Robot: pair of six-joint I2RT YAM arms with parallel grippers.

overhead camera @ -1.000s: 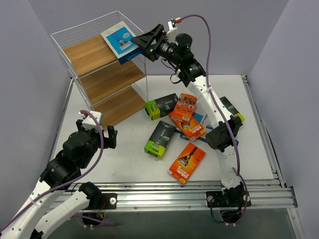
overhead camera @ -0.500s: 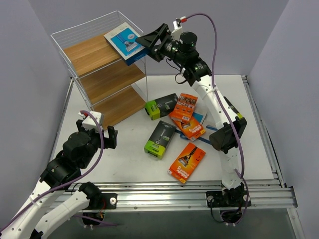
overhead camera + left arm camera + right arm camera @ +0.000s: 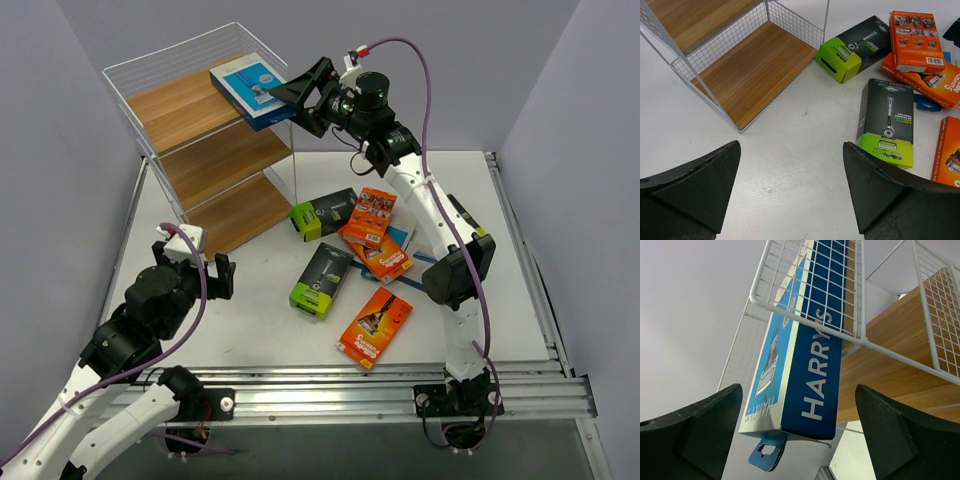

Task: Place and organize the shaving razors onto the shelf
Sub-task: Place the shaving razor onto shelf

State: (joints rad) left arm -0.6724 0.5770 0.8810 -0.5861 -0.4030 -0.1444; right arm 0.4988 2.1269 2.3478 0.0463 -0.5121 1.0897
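Note:
A blue-and-white razor pack (image 3: pixel 250 86) lies flat on the shelf's top board at its right end, inside the wire side wall, its hang-tab end sticking out past the front edge. My right gripper (image 3: pixel 292 100) is open just behind that end. In the right wrist view the pack (image 3: pixel 812 360) sits between the spread fingers (image 3: pixel 700 430) with a gap on each side. My left gripper (image 3: pixel 195 263) hangs open and empty over bare table (image 3: pixel 790 165) near the shelf's bottom board (image 3: pixel 757 72). Black-and-lime packs (image 3: pixel 322 213) (image 3: pixel 322 278) and orange packs (image 3: pixel 368 217) (image 3: pixel 375 326) lie on the table.
Another orange pack (image 3: pixel 388 260) lies over a blue item under the right arm. In the left wrist view the closest pack is a black-and-lime one (image 3: pixel 887 122), just right of the fingers. The shelf's white wire walls (image 3: pixel 805 305) rise around each board.
My right gripper has opened and let go of the blue-and-white pack, after lowering it onto the shelf's top board. The left arm has not moved.

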